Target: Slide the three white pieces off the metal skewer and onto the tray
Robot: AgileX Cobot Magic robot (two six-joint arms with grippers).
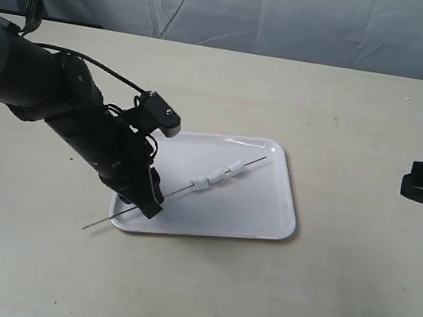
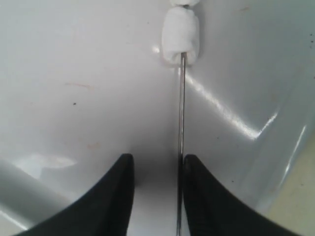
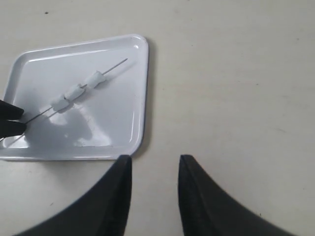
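The glossy white tray point(image 1: 256, 210) lies mid-table. Across it runs the thin metal skewer point(image 1: 178, 193), its near end poking past the tray's rim over the table. The three white pieces point(image 1: 201, 182) are threaded on it: two close together and one point(image 1: 235, 169) further along. My left gripper point(image 1: 148, 201) is open and straddles the skewer's bare part. In the left wrist view the skewer point(image 2: 181, 123) runs along one finger, with a gap to the other, and a piece point(image 2: 180, 37) sits ahead. My right gripper point(image 3: 155, 164) is open and empty, off the tray.
The table is a plain beige surface with a pale curtain behind it. In the exterior view the right gripper point(image 1: 409, 183) hovers at the far right edge, well away from the tray point(image 3: 113, 128).
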